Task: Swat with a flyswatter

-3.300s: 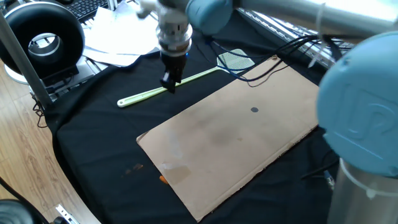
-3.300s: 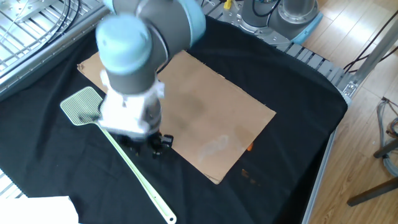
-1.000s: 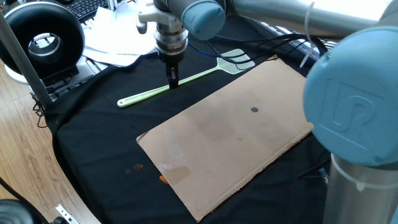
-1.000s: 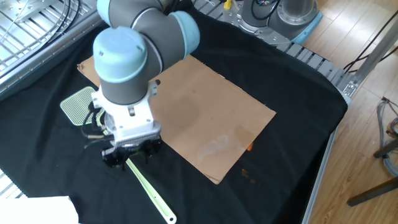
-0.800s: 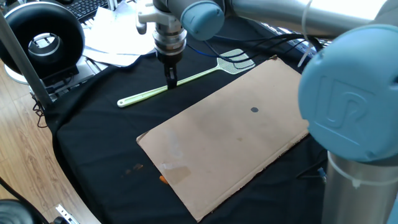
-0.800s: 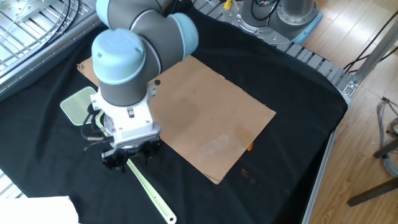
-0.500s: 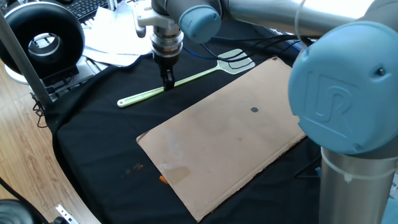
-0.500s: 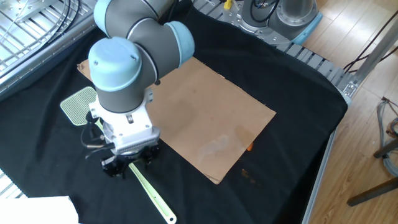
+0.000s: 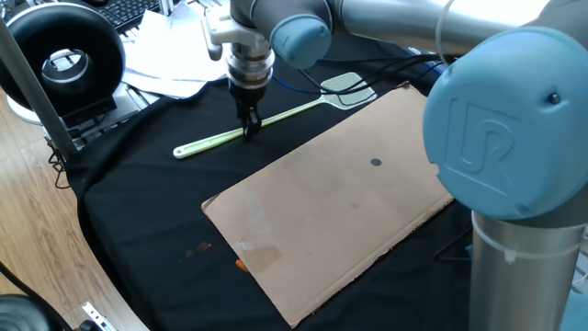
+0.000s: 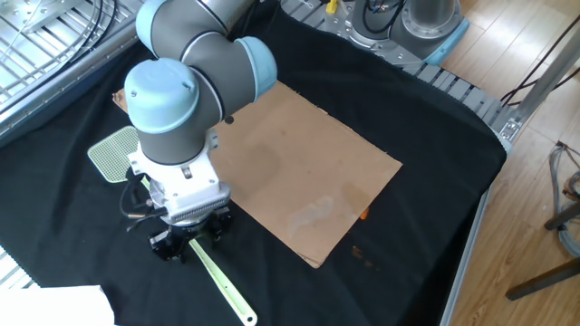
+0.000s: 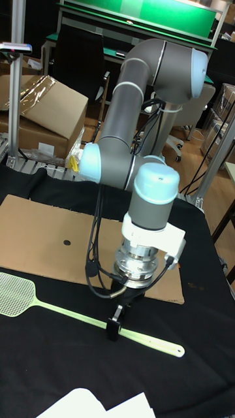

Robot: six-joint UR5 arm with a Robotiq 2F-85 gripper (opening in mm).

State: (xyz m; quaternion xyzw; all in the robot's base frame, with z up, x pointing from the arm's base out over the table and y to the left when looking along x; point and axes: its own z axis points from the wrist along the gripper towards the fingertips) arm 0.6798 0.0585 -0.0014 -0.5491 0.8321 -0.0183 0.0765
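A black cloth (image 9: 138, 202) covers the table, and a flat sheet of cardboard (image 9: 340, 198) with a small dark dot (image 9: 375, 163) lies on it; white papers (image 9: 175, 55) and a black ring-shaped device (image 9: 60, 55) sit at the far left edge in one fixed view. The flyswatter (image 9: 220, 138) lies flat on the cloth just beside the cardboard's long edge, its mesh head (image 9: 346, 89) to the far right and its rounded handle end to the left. My gripper (image 9: 249, 130) points straight down onto the handle's middle part. My jaws stand fairly wide open on either side of the handle (image 11: 140, 337); whether they actually clamp it, I cannot tell.
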